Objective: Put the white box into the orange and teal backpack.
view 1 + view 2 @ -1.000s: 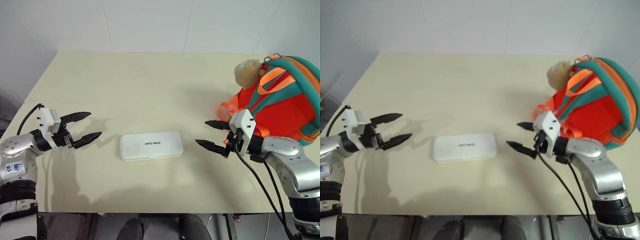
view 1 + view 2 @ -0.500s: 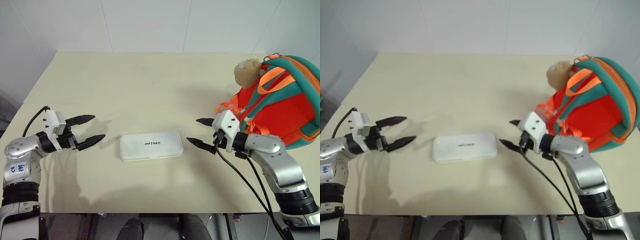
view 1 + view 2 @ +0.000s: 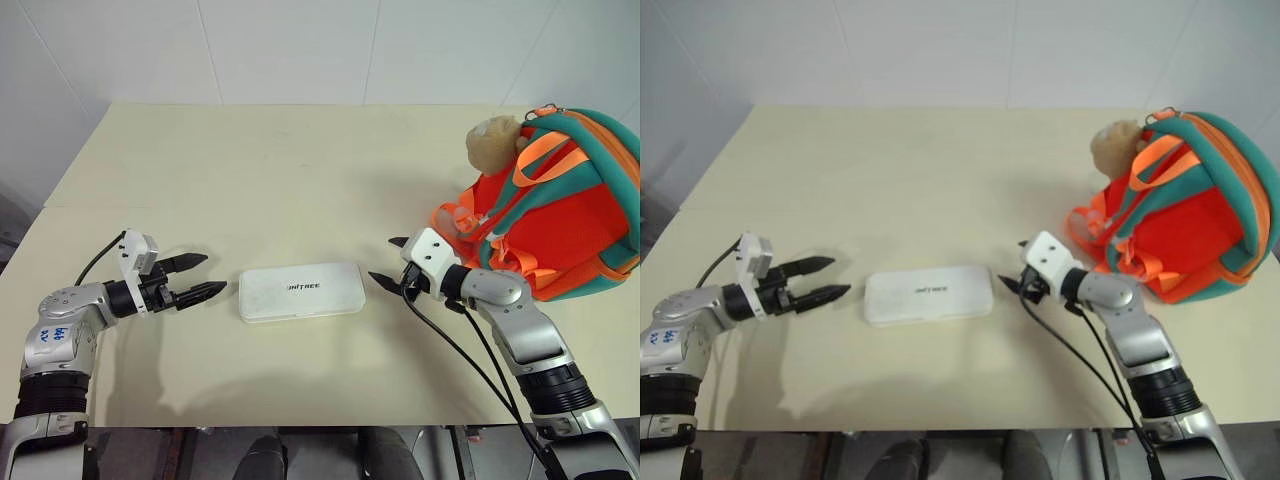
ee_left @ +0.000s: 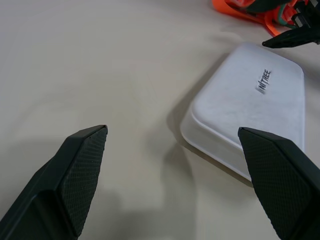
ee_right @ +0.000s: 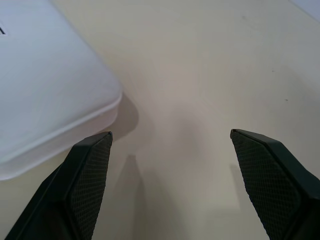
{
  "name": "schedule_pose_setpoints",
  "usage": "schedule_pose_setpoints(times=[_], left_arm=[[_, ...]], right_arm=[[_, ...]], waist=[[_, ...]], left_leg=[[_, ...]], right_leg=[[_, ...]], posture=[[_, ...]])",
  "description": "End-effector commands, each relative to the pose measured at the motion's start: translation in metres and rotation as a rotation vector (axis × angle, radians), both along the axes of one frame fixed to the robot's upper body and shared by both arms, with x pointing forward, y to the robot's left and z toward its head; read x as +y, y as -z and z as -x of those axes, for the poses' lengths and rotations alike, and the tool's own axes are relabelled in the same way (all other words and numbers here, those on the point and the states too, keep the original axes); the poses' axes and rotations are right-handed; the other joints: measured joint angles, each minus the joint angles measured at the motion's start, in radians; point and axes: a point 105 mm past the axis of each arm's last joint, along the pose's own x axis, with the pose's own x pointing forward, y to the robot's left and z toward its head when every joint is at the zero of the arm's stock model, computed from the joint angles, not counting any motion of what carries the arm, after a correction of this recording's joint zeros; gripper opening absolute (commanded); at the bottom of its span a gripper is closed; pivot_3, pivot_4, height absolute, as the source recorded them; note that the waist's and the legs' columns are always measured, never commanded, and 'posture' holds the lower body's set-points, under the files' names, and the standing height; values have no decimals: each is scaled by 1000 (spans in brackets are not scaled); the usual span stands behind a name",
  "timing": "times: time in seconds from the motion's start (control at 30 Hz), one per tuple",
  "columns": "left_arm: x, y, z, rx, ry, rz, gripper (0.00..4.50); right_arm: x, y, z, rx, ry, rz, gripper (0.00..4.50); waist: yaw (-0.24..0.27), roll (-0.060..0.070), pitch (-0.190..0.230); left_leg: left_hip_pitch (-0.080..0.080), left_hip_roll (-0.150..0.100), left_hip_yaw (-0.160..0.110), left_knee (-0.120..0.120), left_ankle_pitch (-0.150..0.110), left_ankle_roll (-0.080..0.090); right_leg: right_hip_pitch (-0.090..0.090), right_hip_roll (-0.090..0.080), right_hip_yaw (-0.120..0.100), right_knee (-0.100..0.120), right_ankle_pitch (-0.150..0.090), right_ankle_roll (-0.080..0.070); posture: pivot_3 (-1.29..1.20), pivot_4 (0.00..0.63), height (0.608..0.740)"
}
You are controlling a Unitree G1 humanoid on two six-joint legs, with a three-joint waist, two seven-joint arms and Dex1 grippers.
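Observation:
The white box (image 3: 301, 291) lies flat on the table's near middle, its dark lettering facing up. My left gripper (image 3: 204, 275) is open just off the box's left end, pointing at it, with nothing between its fingers. At the box's right end my right gripper (image 3: 390, 261) is open too, its lower fingertip almost at the box's corner. The orange and teal backpack (image 3: 560, 205) sits at the table's right edge, behind my right arm, with a tan plush toy (image 3: 493, 143) at its upper left. In the left wrist view the box (image 4: 252, 107) lies ahead, nearer one finger.
The cream table (image 3: 290, 170) stretches back to a white wall. Orange webbing loops (image 3: 452, 216) from the backpack lie on the table close behind my right gripper. Black cables hang from my right wrist toward the table's front edge.
Both grippers have closed in on the box from either side and sunk lower. The left one has rolled; the right has come away from the backpack toward the box's right end.

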Motion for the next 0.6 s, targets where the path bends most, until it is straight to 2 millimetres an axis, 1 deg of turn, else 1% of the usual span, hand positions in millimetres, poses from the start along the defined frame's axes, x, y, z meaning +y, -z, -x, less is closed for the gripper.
schedule_pose_setpoints(times=[0.03,0.17,0.27,0.47,0.6], left_arm=[[0,-2,6,71,2,7,4470],[0,-2,11,137,-4,51,4470],[-3,2,16,228,0,67,4470],[-9,5,21,332,11,119,4470],[-8,9,22,405,-4,157,4470]], right_arm=[[10,-3,11,-4,-67,-4,4500],[13,2,17,18,-92,4,4500],[17,2,21,25,-119,1,4500],[20,-3,20,9,-122,-10,4500],[19,-3,20,8,-122,-9,4500]], waist=[[0,0,0],[0,0,0],[-1,0,0],[0,0,0],[0,0,0]], left_leg=[[0,0,0,0,0,0],[0,0,0,0,0,0],[0,0,0,1,0,0],[0,0,0,0,0,0],[0,0,0,0,0,0]], right_leg=[[0,0,0,0,0,0],[0,0,0,0,0,0],[0,0,1,1,0,0],[-1,0,1,1,0,0],[-1,0,1,1,0,0]], posture=[[0,150,740],[0,150,740],[0,150,740],[0,150,740],[0,150,740]])
